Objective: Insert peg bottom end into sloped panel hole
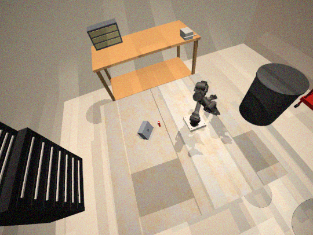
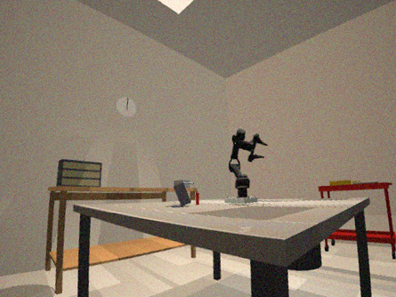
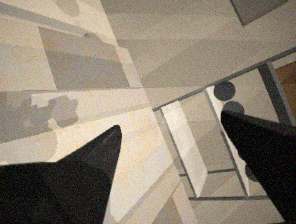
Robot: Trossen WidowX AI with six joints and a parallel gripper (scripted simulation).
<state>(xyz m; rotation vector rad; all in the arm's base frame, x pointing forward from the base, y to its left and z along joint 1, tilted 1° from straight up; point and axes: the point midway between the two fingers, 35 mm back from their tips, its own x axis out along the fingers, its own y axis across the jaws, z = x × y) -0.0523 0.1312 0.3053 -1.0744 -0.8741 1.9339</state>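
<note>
A small red peg (image 1: 159, 124) (image 2: 198, 198) stands upright on the table (image 2: 157, 229), close beside the sloped panel. The grey-blue sloped panel (image 1: 143, 128) (image 2: 181, 193) has one small dark hole (image 1: 148, 130) in its face; the hole's shape is too small to tell. My gripper (image 1: 218, 105) (image 2: 264, 151) (image 3: 169, 123) is open, with nothing between its fingers. It is raised high above the table, on the far side of the arm's base from the peg and panel. The wrist view shows neither the peg nor the panel.
The arm's white base plate (image 1: 200, 126) is fixed on the table. Beyond the table stand a wooden bench (image 1: 145, 41) with a drawer cabinet (image 1: 105, 36) and a grey box, a black bin (image 1: 261, 98), a red cart (image 2: 361, 234) and a black slatted unit (image 1: 71, 144).
</note>
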